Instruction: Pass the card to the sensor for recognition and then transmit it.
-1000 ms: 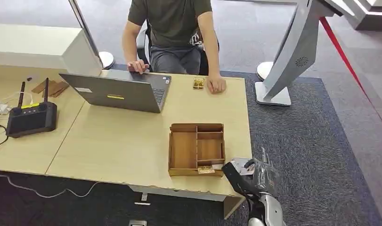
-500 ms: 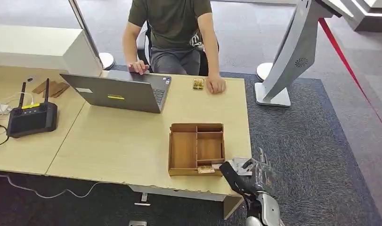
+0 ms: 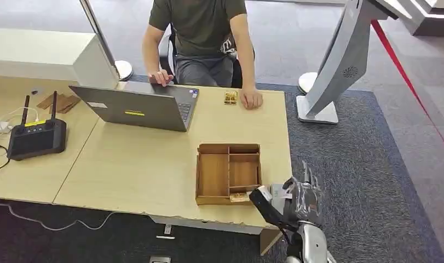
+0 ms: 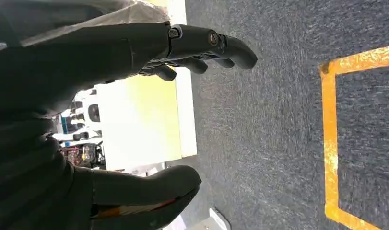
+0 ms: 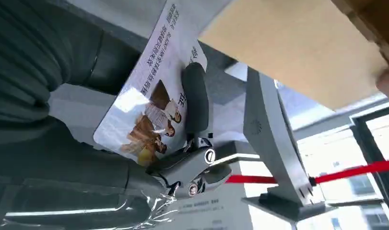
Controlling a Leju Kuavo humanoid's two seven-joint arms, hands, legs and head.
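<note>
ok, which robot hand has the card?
The right robot hand: a printed card is pinched in its fingers. The left robot hand holds nothing, fingers apart.

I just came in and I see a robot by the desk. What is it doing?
The right robot hand is holding a printed card, just off the near corner of the desk, beside a wooden divided tray. The left robot hand is open over the carpet, holding nothing. Across the desk a person sits at a laptop, one hand beside a small gold-coloured thing.
</note>
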